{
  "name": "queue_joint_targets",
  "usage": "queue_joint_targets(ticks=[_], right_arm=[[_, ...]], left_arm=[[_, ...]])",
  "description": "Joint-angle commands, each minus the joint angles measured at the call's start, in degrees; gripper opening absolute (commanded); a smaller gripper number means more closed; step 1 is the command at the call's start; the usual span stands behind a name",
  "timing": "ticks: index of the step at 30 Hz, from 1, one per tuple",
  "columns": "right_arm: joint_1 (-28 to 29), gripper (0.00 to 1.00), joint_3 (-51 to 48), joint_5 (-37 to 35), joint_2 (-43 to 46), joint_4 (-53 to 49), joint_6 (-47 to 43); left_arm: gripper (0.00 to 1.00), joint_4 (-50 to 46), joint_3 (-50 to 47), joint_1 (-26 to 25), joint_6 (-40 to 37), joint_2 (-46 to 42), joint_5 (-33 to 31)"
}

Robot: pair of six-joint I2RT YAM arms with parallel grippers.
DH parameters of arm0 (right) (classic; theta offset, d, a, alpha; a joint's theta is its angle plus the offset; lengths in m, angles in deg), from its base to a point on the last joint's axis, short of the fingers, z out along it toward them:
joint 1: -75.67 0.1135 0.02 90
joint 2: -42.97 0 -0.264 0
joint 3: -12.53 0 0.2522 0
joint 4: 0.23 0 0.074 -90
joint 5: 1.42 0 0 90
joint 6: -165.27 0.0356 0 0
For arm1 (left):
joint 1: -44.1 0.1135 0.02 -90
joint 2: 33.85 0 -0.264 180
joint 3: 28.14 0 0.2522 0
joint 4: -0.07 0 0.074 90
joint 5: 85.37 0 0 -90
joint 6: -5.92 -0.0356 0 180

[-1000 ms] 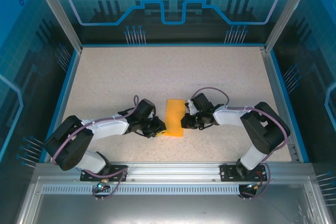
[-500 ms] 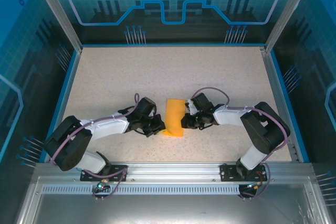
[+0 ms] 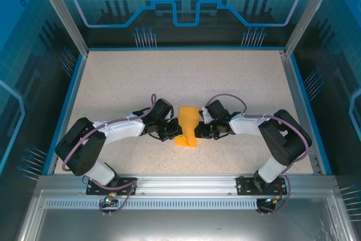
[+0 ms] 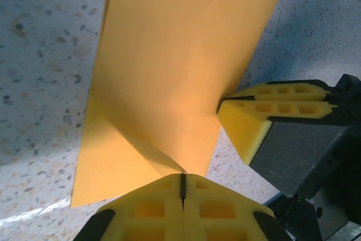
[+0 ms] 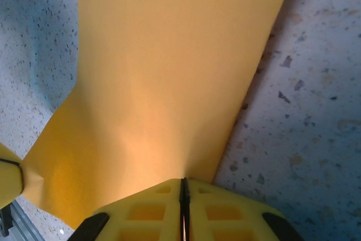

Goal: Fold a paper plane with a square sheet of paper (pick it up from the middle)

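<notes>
The square sheet of paper [image 3: 188, 123] is bright orange and lies folded as a narrow rectangle in the middle of the table. My left gripper [image 3: 176, 130] is shut on its left edge, and in the left wrist view a top layer of the paper [image 4: 180, 66] curls up into the left gripper [image 4: 182, 176]. My right gripper [image 3: 199, 130] is slightly open at the right edge. In the right wrist view the paper [image 5: 169, 66] runs straight into the right gripper [image 5: 183, 182]. The two grippers face each other across the paper. The right gripper's yellow fingers [image 4: 265, 111] show close by in the left wrist view.
The speckled beige table [image 3: 169, 77] stretches far behind the paper. Blue side rails [image 3: 70, 105] and a metal frame [image 3: 180, 182] at the near edge bound it. Both arms lie low, their elbows out toward the near corners.
My left arm has slid right to the paper and its gripper has shut on the left edge, lifting a layer. The right gripper has kept its place.
</notes>
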Motion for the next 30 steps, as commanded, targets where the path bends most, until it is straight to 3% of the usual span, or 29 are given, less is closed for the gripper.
queue_joint_targets(ticks=[1,11,30], right_arm=[[-1.3,0.10,0.0,0.8,1.1,0.9,0.6],[-3.3,0.11,3.2,0.6,1.1,-0.7,-0.9],[-5.9,0.11,10.0,1.6,-9.1,-2.1,-6.0]], left_arm=[[0.01,-1.9,3.1,-0.4,-2.9,2.2,2.4],[0.01,-3.2,7.2,-0.3,-6.0,6.6,4.2],[0.00,-3.0,13.5,-0.4,-7.4,12.9,5.1]])
